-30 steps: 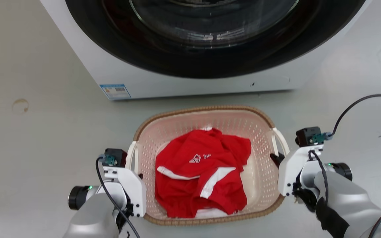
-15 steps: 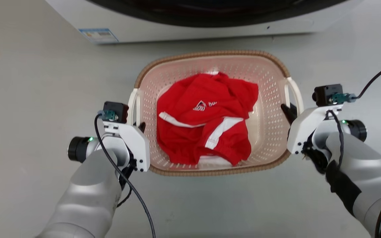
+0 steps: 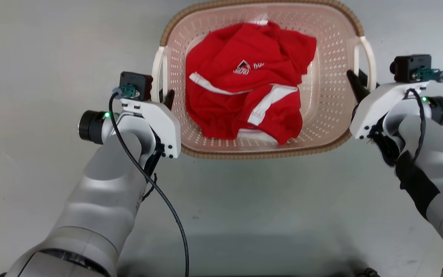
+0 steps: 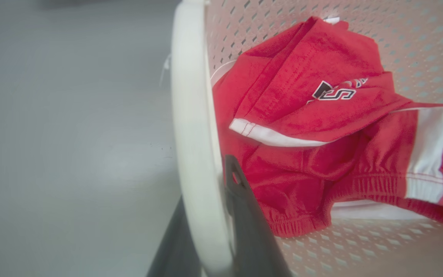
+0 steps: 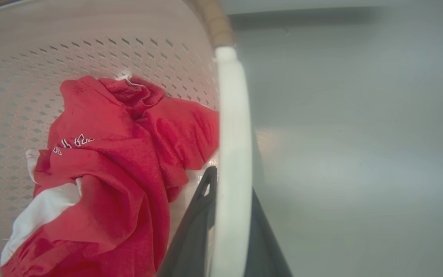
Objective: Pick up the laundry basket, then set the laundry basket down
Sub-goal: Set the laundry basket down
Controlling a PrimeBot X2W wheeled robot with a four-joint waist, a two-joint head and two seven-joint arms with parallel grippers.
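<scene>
The laundry basket [image 3: 260,154], cream perforated plastic with a brown woven-look rim, holds a crumpled red and white garment [image 3: 244,77]. My left gripper [image 3: 165,96] is shut on the basket's white left loop handle [image 3: 157,73]. My right gripper [image 3: 356,80] is shut on the right loop handle [image 3: 367,57]. In the left wrist view the handle [image 4: 190,134] runs between the two dark fingers [image 4: 244,215]. In the right wrist view the handle [image 5: 233,134] is likewise pinched between the fingers [image 5: 198,215]. The basket's far rim is cut off by the top edge of the head view.
Plain grey floor [image 3: 33,57] lies all around the basket. A dark shadow [image 3: 244,250] falls on the floor near the bottom of the head view. Black cables [image 3: 160,192] hang along both forearms.
The head camera has tilted and the washer has left the picture. The basket now sits higher and looks larger in view. Both grippers stay shut on its handles, arms reaching further out.
</scene>
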